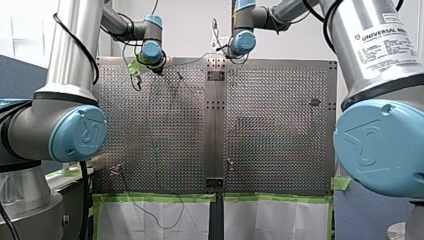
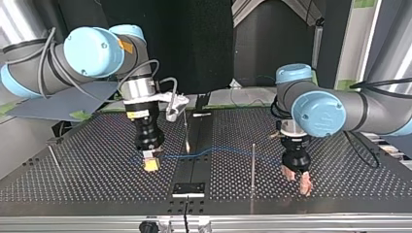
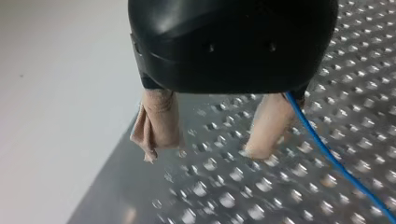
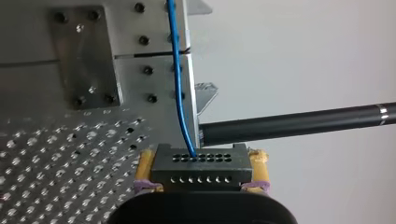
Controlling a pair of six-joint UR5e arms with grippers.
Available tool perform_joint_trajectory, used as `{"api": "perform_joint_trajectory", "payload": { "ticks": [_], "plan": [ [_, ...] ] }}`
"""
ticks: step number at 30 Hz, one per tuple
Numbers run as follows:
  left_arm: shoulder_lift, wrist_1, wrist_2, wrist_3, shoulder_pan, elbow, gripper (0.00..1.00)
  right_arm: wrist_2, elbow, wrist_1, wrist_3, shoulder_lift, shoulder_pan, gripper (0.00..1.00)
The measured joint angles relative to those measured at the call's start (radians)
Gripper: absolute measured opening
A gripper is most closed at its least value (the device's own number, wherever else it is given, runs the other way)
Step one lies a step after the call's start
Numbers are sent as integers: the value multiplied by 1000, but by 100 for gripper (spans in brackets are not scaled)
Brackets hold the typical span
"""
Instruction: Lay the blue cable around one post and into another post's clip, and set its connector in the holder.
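The blue cable (image 2: 214, 149) lies low over the perforated table (image 2: 87, 170), and a thin upright post (image 2: 252, 165) near the table's middle marks its course. In the top view the line crosses that post low on its shaft; I cannot tell whether it passes in front of it or behind.

To the post's left in that view, the cable ends in a black connector (image 4: 201, 165) with two rows of small holes. The cable enters the connector's upper row. My right gripper (image 2: 151, 164) pinches this block by its two ends, one yellow pad (image 4: 144, 168) pressed against each side.

To the post's right in the top view, the cable reaches my left gripper (image 3: 205, 151). Its two beige-wrapped fingers (image 3: 159, 121) are spread wide with only bare table between them. The cable runs down the outer side of one finger, just beside it and outside the gap. Whether it touches that finger is not clear.
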Motion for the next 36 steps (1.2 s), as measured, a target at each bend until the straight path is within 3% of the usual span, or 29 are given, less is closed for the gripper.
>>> {"api": "perform_joint_trajectory", "payload": {
  "ticks": [8, 15, 27, 36],
  "plan": [
    [-27, -5, -3, 2, -1, 68, 100, 3, 0, -1, 4, 27, -28, 0],
    [-34, -6, -27, 4, -2, 122, 100, 5, 3, 30, 0, 34, -52, 0],
    [-7, -7, -60, 9, -22, 219, 100, 4, 3, 85, 0, 37, -72, 0],
    [4, -11, -68, 15, -39, 192, 100, 4, 4, 111, -1, 40, -73, 0]
  ]
}}
